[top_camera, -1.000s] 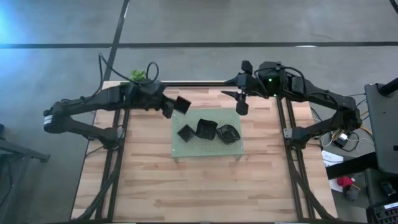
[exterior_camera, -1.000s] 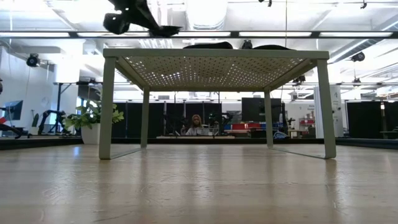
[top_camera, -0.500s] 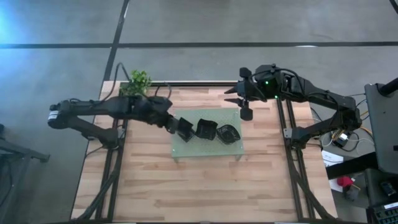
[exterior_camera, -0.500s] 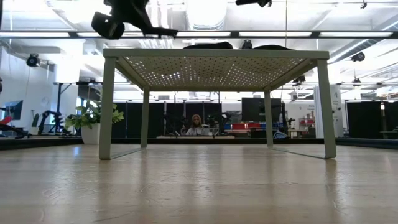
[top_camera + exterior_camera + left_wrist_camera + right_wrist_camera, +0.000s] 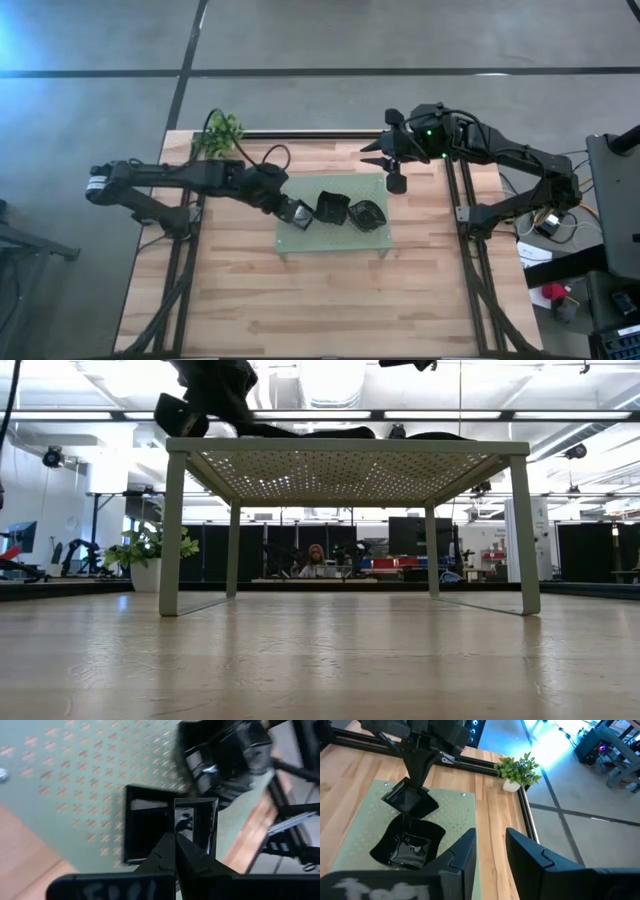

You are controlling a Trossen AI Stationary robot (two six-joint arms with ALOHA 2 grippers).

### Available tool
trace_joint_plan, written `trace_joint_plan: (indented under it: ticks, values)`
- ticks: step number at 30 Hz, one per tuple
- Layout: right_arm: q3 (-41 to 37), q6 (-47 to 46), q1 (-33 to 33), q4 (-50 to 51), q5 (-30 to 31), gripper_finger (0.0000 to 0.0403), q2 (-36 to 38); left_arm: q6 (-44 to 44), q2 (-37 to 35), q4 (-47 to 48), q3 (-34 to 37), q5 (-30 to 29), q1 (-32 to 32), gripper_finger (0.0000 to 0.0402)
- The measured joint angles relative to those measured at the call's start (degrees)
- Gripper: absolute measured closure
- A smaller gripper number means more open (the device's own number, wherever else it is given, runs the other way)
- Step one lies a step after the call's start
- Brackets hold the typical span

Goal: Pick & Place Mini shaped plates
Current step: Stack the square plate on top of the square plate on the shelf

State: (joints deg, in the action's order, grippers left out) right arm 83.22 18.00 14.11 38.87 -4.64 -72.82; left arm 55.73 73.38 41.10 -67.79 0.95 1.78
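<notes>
Above the light green perforated stand (image 5: 335,237), the left gripper (image 5: 284,209) holds a glossy black square mini plate (image 5: 196,827) clamped tight in its jaws, directly over another square plate (image 5: 145,830) lying on the stand. A scalloped plate (image 5: 332,208) and a rounder one (image 5: 367,214) sit beside it. The right gripper (image 5: 397,172), jaws parted and empty, hovers at the stand's far corner, above the wooden tabletop (image 5: 320,300).
</notes>
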Motion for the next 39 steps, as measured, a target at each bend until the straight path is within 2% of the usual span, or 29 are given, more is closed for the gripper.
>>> trace_joint_plan:
  ticks: [13, 18, 39]
  values:
    - [0.0, -0.01, -0.02, -0.07, -0.07, 0.031, 0.0, -3.73, -0.41, -1.42, 0.44, -0.05, 0.11, 0.0401]
    - [0.0, -0.01, -0.01, -0.11, -0.05, 0.0314, 0.0, -8.99, -0.41, -1.47, 0.54, 0.02, 0.11, 0.0401]
    - [0.0, 0.0, 0.0, -0.2, -0.02, 0.0313, 0.0, -9.36, -0.43, 0.16, 0.57, -1.61, 0.65, 0.0401]
